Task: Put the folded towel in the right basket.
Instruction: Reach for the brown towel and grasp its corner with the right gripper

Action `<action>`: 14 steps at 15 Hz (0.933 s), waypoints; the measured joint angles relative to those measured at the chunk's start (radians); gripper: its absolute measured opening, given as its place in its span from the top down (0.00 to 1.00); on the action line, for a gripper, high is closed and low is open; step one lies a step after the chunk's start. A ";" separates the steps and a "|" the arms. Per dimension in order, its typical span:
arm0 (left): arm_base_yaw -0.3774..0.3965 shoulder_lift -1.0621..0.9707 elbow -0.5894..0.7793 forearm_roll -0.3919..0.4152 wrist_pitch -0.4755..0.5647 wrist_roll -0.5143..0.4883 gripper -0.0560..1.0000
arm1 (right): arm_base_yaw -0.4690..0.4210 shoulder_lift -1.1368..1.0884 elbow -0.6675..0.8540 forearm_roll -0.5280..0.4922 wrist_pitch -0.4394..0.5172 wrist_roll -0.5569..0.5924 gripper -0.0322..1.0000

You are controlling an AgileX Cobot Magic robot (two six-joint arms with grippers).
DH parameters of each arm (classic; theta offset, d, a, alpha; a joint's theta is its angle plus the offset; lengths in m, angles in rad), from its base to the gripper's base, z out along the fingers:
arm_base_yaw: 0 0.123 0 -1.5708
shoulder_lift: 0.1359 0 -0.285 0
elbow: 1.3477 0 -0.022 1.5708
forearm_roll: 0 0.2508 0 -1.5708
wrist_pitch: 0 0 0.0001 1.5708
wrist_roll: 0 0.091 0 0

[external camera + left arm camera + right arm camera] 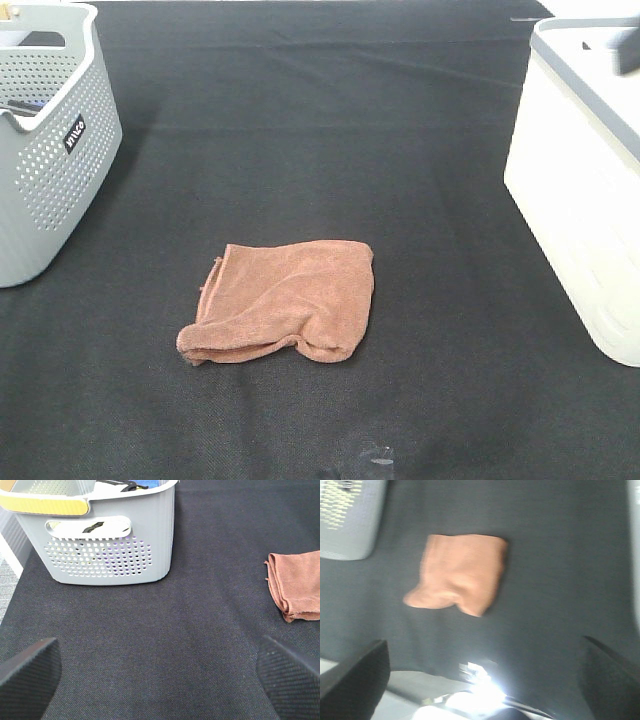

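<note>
Towel [285, 300]: brown-orange, folded into a rough square. It lies flat on the table, midway between the left and right edges and nearer the near edge than the far one. Its near-left corner bulges where the layers roll over. Nothing touches it.
Right basket [580, 210]: cream-white with a grey rim, standing at the right edge of the table, well apart from the towel. Its right side runs out of the high view.
Left basket [55, 170]: grey, with walls full of small holes and a dark tag [75, 132] on its side, standing at the far-left corner. Dark things [127, 486] lie inside, too hidden to name.
Table [330, 120]: black and woven-looking, slightly creased toward the far edge.
Left gripper [160, 680]: jaws spread wide, with only bare table between them. It hangs above the table with the left basket ahead of it and the towel off to one side, well apart.
Right gripper [482, 680]: jaws spread wide and holding nothing. It hangs above the table with the towel ahead of the fingers [352, 680], apart from them. This view is blurred, and a bright glare [480, 697] sits between the fingers.
</note>
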State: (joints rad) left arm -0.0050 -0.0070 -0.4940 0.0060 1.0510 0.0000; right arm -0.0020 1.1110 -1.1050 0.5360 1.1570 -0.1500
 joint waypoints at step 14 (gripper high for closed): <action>0.000 0.000 0.000 0.000 0.000 0.000 0.01 | 0.189 0.441 0.000 0.083 -0.264 -0.077 0.04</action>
State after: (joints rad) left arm -0.0050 -0.0070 -0.4940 0.0060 1.0510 0.0000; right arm 0.1870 1.5520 -1.1050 0.6190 0.8930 -0.2270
